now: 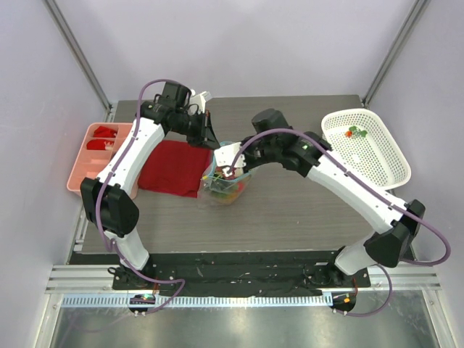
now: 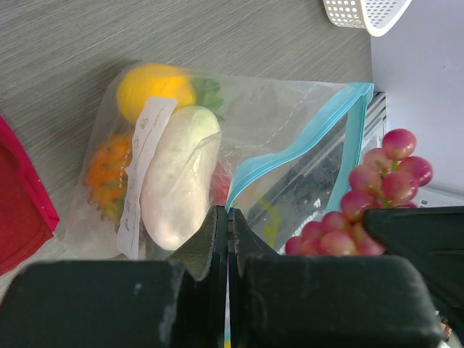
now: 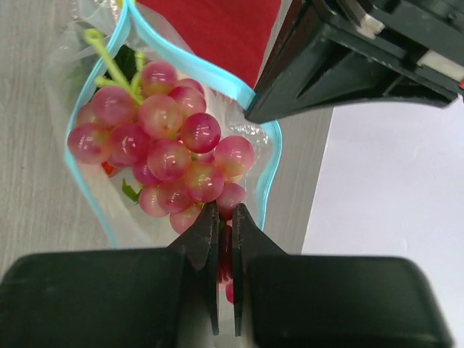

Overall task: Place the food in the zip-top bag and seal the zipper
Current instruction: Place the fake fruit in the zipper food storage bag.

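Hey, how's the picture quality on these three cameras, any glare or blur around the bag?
Top external view: even, soft light, with glare on the metal sheet at the near edge. Left wrist view: the zip-top bag is in focus with a mild sheen; the left gripper is a dark, soft mass. Right wrist view: the grapes are crisp; the pale surface at right is washed out.

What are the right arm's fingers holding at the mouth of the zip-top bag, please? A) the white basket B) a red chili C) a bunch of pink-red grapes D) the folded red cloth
C: in the right wrist view, the right arm's fingers are closed on the bunch of grapes at the teal-edged mouth of the zip-top bag.
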